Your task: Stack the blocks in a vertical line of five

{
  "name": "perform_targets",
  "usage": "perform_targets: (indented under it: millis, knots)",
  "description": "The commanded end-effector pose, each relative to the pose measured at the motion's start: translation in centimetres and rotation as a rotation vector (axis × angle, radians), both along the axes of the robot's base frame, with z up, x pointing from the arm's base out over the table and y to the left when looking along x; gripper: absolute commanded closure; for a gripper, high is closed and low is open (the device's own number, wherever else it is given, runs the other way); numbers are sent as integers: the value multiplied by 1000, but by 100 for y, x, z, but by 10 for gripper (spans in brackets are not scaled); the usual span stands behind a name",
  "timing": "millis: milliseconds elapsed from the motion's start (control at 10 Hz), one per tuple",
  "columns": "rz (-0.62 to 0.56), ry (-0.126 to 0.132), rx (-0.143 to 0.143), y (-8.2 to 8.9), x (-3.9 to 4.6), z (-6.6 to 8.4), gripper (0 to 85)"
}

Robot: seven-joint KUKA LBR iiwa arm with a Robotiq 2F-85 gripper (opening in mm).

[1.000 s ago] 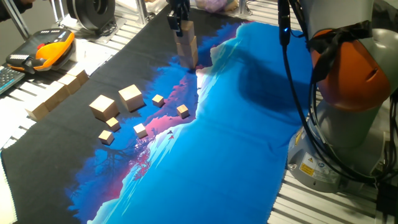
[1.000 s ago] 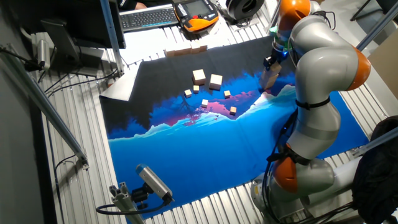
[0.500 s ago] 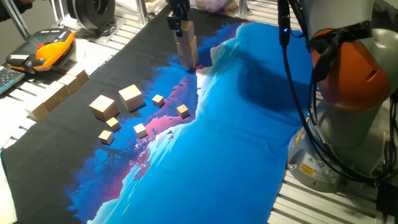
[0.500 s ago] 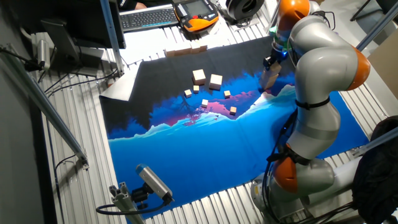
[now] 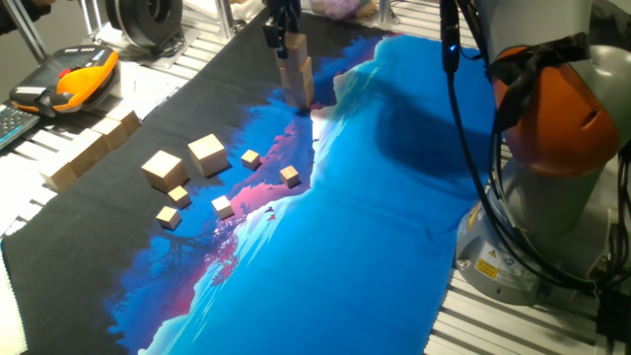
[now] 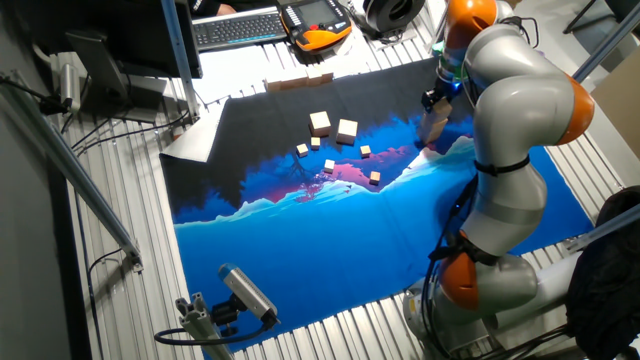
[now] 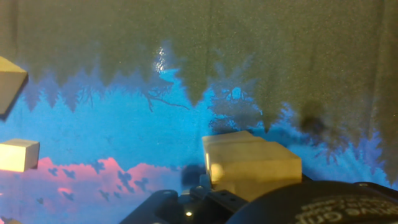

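Note:
Three blocks stand as a stack (image 5: 298, 71) at the far side of the blue-and-black cloth, also seen as the stack (image 6: 434, 125) beside the arm. My gripper (image 5: 283, 37) sits at the stack's top, with dark fingers on either side of the top block (image 5: 293, 44), opening to let it go. In the hand view that top block (image 7: 249, 163) fills the lower middle, just above the black housing. Two loose blocks (image 5: 163, 169) (image 5: 208, 155) lie side by side on the black part of the cloth, well left of the stack.
Several tiny cubes (image 5: 250, 158) (image 5: 289, 176) (image 5: 223, 206) lie scattered near the loose blocks. A row of wooden blocks rests at the cloth's left edge. An orange pendant (image 5: 79, 79) and a keyboard (image 6: 240, 28) lie beyond. The arm's base (image 5: 552, 197) stands at right.

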State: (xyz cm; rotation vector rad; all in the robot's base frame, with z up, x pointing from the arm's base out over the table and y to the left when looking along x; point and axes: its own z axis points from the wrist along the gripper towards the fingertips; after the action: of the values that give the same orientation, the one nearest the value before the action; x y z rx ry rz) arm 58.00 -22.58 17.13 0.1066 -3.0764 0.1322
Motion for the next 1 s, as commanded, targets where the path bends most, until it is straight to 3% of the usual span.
perform_targets:
  millis: [0, 600, 900]
  knots:
    - [-1, 2, -3, 0, 3, 3, 170]
    - [-10, 27, -17, 18, 100, 284, 170]
    - [-31, 23, -19, 188, 188, 426, 170]
